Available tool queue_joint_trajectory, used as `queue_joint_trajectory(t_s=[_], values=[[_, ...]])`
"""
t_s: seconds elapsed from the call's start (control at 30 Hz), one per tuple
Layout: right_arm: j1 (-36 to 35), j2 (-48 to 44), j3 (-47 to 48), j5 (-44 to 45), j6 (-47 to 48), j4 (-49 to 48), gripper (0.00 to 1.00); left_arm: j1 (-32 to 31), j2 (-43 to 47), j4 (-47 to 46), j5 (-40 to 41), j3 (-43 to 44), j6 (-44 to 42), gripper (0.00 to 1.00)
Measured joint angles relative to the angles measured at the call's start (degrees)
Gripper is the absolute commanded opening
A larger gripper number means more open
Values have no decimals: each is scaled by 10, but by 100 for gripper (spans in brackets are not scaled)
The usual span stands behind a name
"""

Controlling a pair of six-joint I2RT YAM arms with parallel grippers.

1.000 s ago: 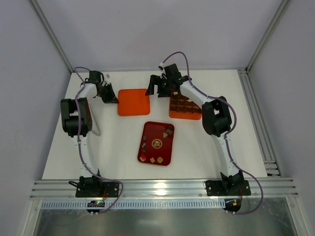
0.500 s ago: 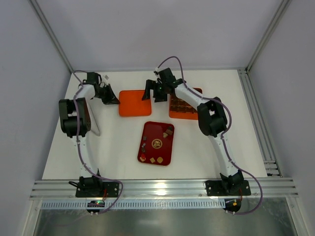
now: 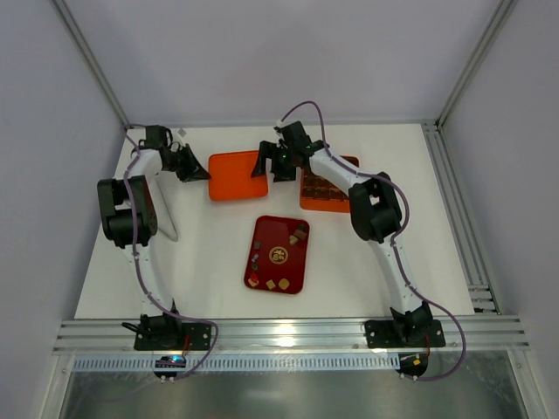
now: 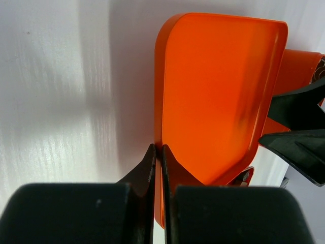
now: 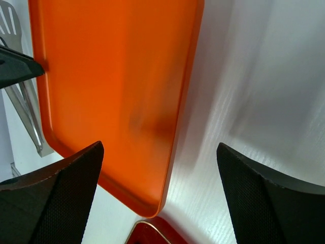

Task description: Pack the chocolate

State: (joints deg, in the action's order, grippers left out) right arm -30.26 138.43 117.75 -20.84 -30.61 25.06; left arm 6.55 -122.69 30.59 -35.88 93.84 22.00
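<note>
A white desk (image 3: 201, 262) sits inside a pale-walled enclosure with metal framing, and both arms reach toward its far side.

At the far left, the left pincer (image 4: 158, 150) is closed to a narrow slit on the left rim of the orange lid (image 3: 236, 179). Its wrist view shows the thin orange edge caught between the two dark fingers. The lid is a shallow square with rounded corners, and it has nothing on it. The pictures do not show whether it lies flat on the desk or is tipped.

At the lid's right side, the right pincer (image 5: 160, 146) is spread wide. In its wrist view the lid's right edge runs between the fingers without touching either one. One finger stands over the orange surface and the other over bare desk. The same view shows a tip of the left pincer at the lid's opposite rim.

Nearer the arm bases, at about the middle of the desk, lies the dark red tray (image 3: 293, 262). Some of the chocolate (image 3: 298, 234) is scattered on it: a few small pieces near the far right corner, a few at the left side, and several along the near edge.

To the right of the lid, partly under the right arm, is the orange box (image 3: 327, 209). More dark brown pieces sit in its cells, too small to count.
</note>
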Motion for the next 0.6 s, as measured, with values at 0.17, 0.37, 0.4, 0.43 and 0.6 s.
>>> queue_joint_trajectory(t_s=[0.17, 0.37, 0.4, 0.43, 0.6], values=[[0, 5, -6, -30, -37, -38, 87, 0, 1, -4, -15, -4, 6, 0], [0, 5, -26, -84, -97, -112, 77, 0, 6, -8, -21, -9, 16, 0], [0, 5, -28, -94, -108, -123, 74, 0, 6, -9, -23, -10, 17, 0], [0, 5, -31, -101, -117, -136, 66, 0, 7, -10, -24, -12, 17, 0], [1, 0, -56, -132, -161, -191, 36, 0, 15, -12, -28, -23, 19, 0]])
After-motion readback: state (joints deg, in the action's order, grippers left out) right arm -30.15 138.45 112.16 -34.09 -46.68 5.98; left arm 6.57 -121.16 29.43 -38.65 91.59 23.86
